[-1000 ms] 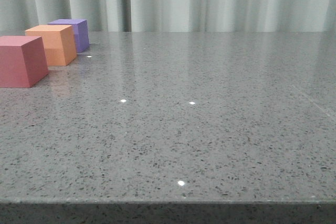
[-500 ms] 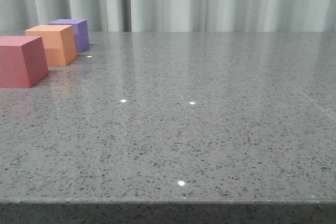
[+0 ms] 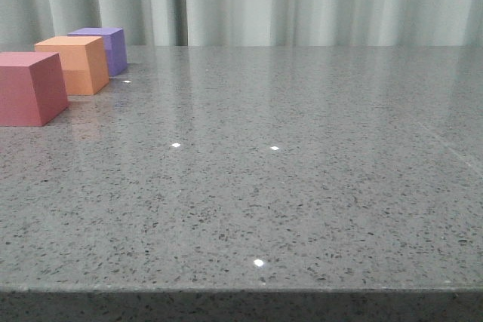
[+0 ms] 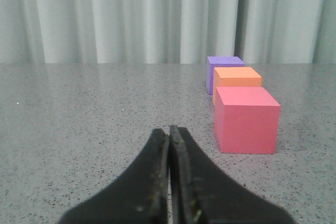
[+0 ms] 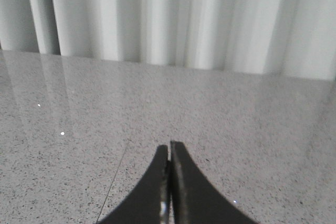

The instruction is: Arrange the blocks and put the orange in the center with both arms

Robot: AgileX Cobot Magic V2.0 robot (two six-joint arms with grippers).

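Front view: three cubes stand in a diagonal row at the far left of the grey speckled tabletop [image 3: 302, 186]. The red-pink cube [image 3: 30, 88] is nearest the camera and cut by the picture's left edge, the orange cube [image 3: 75, 64] is behind it, and the purple cube [image 3: 106, 49] is farthest back, close to the pale curtain [image 3: 317, 1]. The orange cube overlaps the purple one in this view; whether they touch I cannot tell. No strip of tabletop shows between the orange and the red-pink cube. Small bright light spots dot the glossy surface, and neither arm appears here.

Left wrist view: the left gripper [image 4: 169, 129] has its two dark pointed fingers pressed together with only a hairline seam between them — nothing is held. It sits low over the tabletop, and the same three cubes line up ahead of it and off to one side, red-pink nearest, orange in the middle, purple at the back. The red-pink cube is near the fingertips but apart from them.

Right wrist view: the right gripper [image 5: 169, 145] is likewise closed tip to tip and holds nothing. Ahead of it lies only bare speckled tabletop running to the curtain — a thin faint line crosses the surface beside the fingers, possibly a seam or a reflection.
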